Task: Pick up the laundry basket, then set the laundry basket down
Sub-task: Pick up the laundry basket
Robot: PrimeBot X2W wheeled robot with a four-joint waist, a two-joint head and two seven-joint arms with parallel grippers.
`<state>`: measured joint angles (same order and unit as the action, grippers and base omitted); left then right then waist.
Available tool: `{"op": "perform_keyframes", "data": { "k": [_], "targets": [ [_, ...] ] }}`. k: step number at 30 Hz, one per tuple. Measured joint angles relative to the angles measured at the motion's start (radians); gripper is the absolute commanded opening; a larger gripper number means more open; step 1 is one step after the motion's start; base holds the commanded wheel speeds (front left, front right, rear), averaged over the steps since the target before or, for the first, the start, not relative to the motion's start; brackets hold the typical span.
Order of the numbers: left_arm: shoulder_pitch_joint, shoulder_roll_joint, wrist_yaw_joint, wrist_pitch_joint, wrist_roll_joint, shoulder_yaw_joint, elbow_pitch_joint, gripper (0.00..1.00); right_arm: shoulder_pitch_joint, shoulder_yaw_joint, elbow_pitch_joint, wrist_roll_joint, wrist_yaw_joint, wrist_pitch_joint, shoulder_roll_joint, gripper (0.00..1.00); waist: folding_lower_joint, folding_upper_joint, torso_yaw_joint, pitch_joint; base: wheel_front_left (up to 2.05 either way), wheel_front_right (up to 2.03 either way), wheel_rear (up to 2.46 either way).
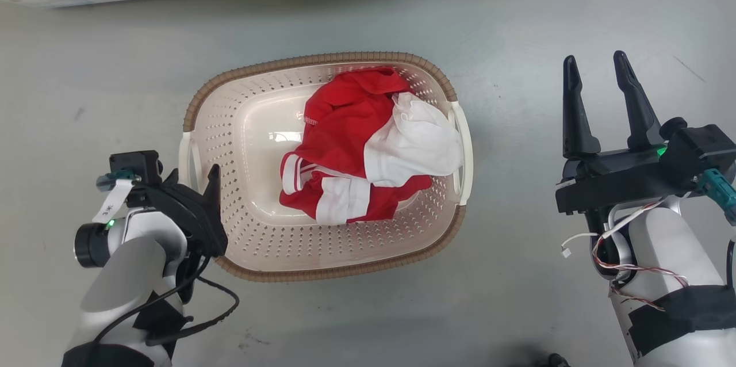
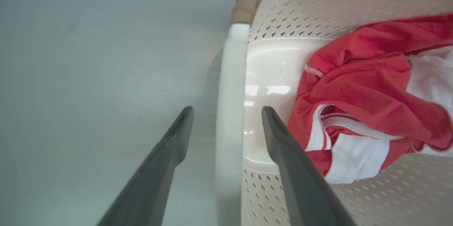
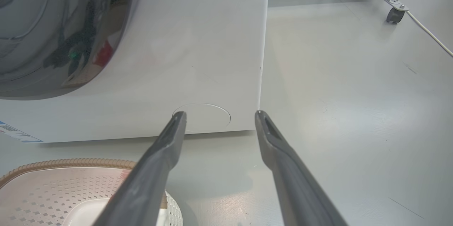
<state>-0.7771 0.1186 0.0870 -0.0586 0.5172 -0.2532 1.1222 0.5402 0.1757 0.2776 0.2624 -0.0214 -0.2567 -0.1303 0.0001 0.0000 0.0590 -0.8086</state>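
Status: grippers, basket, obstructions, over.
Left gripper open, straddling left handle. Right gripper open, apart from laundry basket on floor. Washer just beyond.

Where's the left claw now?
In the left wrist view, the left claw stands open astride the white left handle of the laundry basket, one finger outside, one inside near the red garment.
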Motion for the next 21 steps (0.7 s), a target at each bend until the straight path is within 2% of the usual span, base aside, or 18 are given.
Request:
{"op": "perform_keyframes", "data": {
  "k": [5, 12, 21],
  "targets": [
    [-0.003, -0.007, 0.002, -0.046, 0.023, 0.015, 0.0, 1.0, -0.004, -0.007, 0.024, -0.001, -0.006, 0.0, -0.001, 1.0, 0.0, 0.0, -0.006, 0.024, 0.0, 0.0, 0.0],
    [-0.002, -0.014, 0.001, -0.164, 0.025, 0.023, -0.029, 1.0, -0.028, -0.023, 0.063, -0.008, -0.009, 0.0, -0.006, 1.0, 0.0, 0.0, -0.019, 0.085, 0.0, 0.0, 0.0],
    [0.047, -0.024, -0.009, -0.191, -0.022, 0.0, -0.089, 1.0, -0.066, -0.055, 0.091, -0.008, -0.01, 0.0, -0.014, 1.0, -0.0002, 0.0, -0.042, 0.201, 0.0, 0.0, 0.0]
  ]
}}
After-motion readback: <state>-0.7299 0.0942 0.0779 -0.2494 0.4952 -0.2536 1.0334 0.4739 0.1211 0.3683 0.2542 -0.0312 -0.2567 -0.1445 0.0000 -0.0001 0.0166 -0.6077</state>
